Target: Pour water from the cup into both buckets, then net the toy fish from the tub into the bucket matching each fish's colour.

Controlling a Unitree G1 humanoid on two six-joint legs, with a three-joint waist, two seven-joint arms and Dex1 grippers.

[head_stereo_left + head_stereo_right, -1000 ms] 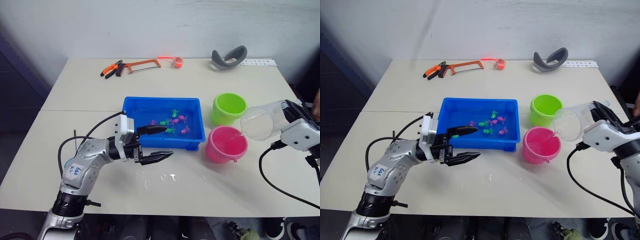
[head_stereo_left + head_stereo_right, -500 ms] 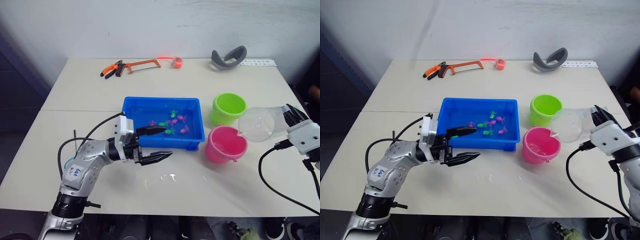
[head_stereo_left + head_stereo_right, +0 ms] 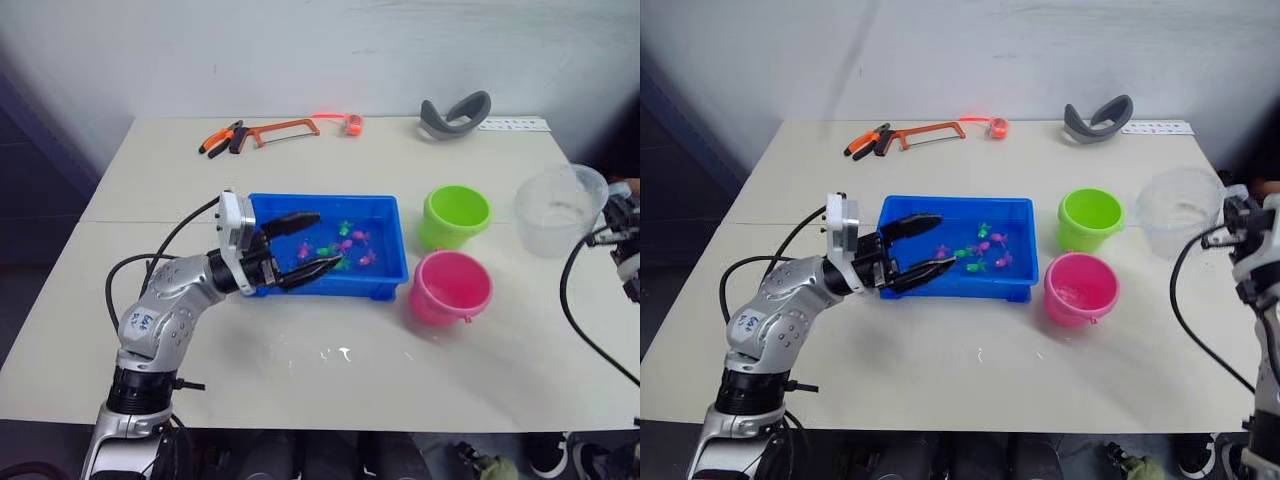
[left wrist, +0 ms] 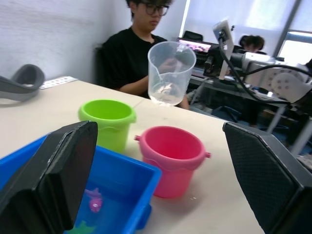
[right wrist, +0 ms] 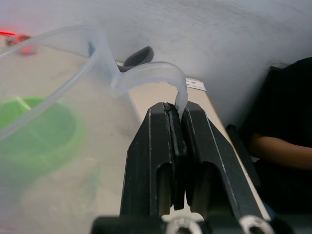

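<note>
The clear cup [image 3: 558, 208] stands upright above the table, right of the green bucket [image 3: 457, 215]. My right gripper [image 5: 176, 114] is shut on the cup's handle. The pink bucket [image 3: 452, 288] sits in front of the green one and has a little water in it. The blue tub [image 3: 265, 205] holds water and several small green and pink toy fish [image 3: 348, 240]. My left gripper [image 3: 328, 240] hangs open over the tub's left half, with nothing between its fingers [image 4: 53, 180].
At the table's far edge lie a hacksaw [image 3: 285, 128], pliers [image 3: 222, 138], a red-lit object [image 3: 353, 122] and a grey curved band [image 3: 455, 112]. Water drops [image 3: 335, 353] lie in front of the tub. A person [image 4: 141, 44] sits beyond the right end.
The right gripper has swung the cup from tilted over the pink bucket back to upright and further right. The left gripper has moved from in front of the tub to over its left half.
</note>
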